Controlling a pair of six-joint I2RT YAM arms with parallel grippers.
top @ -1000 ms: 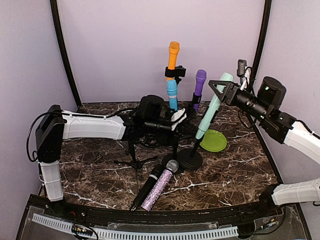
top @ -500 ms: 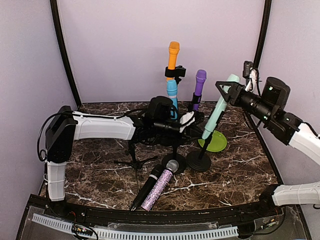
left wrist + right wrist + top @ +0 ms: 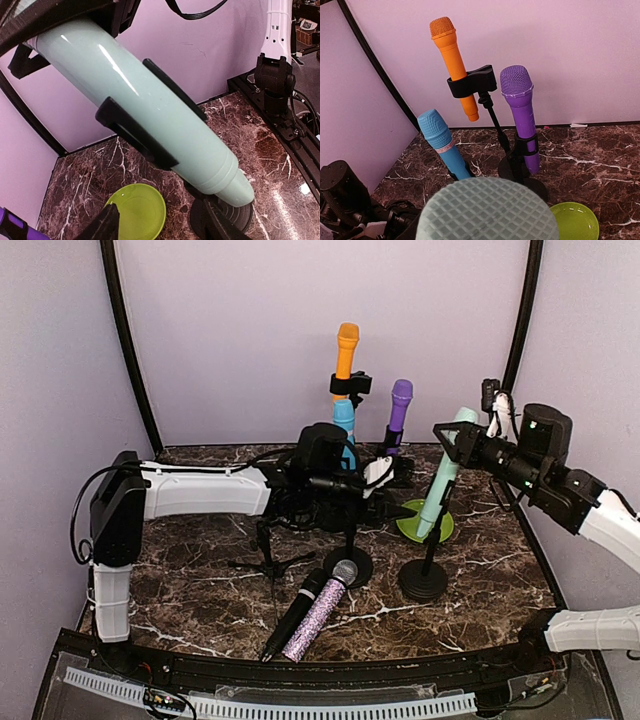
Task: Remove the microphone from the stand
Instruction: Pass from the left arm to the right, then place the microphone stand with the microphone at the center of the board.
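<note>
The mint-green microphone stands tilted in the black clip of its stand, whose round base rests on the marble table right of centre. My right gripper is shut on the microphone's upper end. The microphone's meshed head fills the bottom of the right wrist view. My left gripper hovers just left of the microphone, open, with nothing between its fingertips. In the left wrist view the microphone's body crosses close above the stand base.
Orange, blue and purple microphones stand on stands at the back. A green plate lies behind the mint microphone's stand. A black microphone and a glittery one lie at the front, near a small tripod.
My right gripper has carried the mint microphone and its stand rightward and nearer the front. My left gripper was shut by the stand and has opened.
</note>
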